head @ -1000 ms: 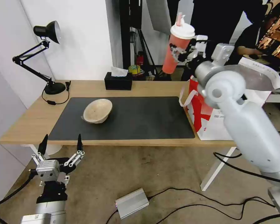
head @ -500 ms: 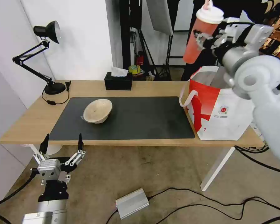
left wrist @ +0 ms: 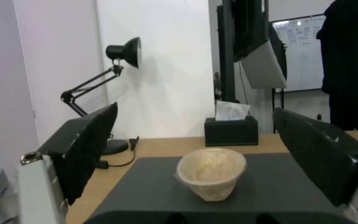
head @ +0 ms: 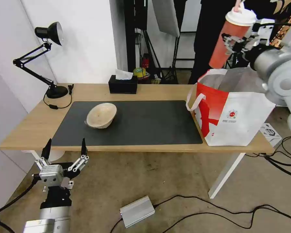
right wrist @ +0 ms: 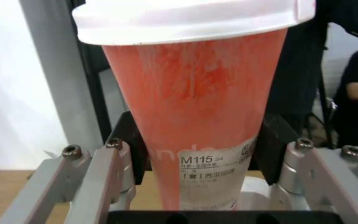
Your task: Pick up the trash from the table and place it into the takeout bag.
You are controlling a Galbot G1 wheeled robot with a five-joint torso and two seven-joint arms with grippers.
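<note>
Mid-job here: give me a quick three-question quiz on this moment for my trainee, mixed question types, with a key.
1. True or false: the right gripper holds the red drink cup above the takeout bag.
2. Which trash item sits on the dark mat? A) white bowl with chili scraps B) beige shallow bowl C) a drink cup
3. Fill in: the left gripper is held in front of the front edge of the table with its fingers ____.

Key: 1 true; 2 B; 3 open.

A lab or studio: whiteboard (left wrist: 303, 53), light stands (head: 152, 48), floor cables (head: 236, 207).
</note>
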